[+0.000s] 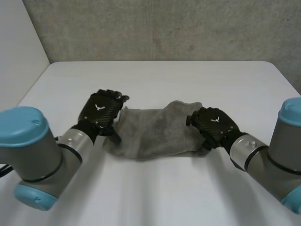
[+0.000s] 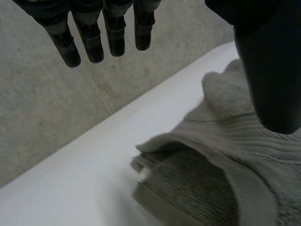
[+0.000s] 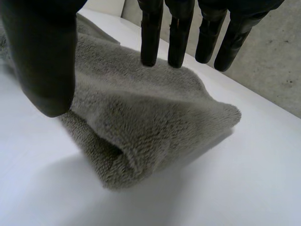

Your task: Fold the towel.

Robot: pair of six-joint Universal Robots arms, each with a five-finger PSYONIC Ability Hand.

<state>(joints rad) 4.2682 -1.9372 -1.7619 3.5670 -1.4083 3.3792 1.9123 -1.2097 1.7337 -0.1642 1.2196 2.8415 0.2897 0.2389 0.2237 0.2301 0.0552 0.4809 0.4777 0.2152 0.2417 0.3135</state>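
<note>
A grey towel (image 1: 155,131) lies bunched and loosely folded at the middle of the white table (image 1: 160,80). My left hand (image 1: 100,113) hovers at the towel's left end. In the left wrist view its fingers (image 2: 91,40) are straight and spread from the thumb (image 2: 270,70), with the towel's layered end (image 2: 211,160) under the palm, and nothing is held. My right hand (image 1: 212,123) sits at the towel's right end. In the right wrist view its fingers (image 3: 175,35) and thumb (image 3: 42,61) stand straight above a rounded fold of the towel (image 3: 150,117), apart from it.
A grey concrete wall (image 1: 164,28) runs behind the table's far edge. Bare white tabletop surrounds the towel in front, behind and to both sides. Both arms reach in from the near corners.
</note>
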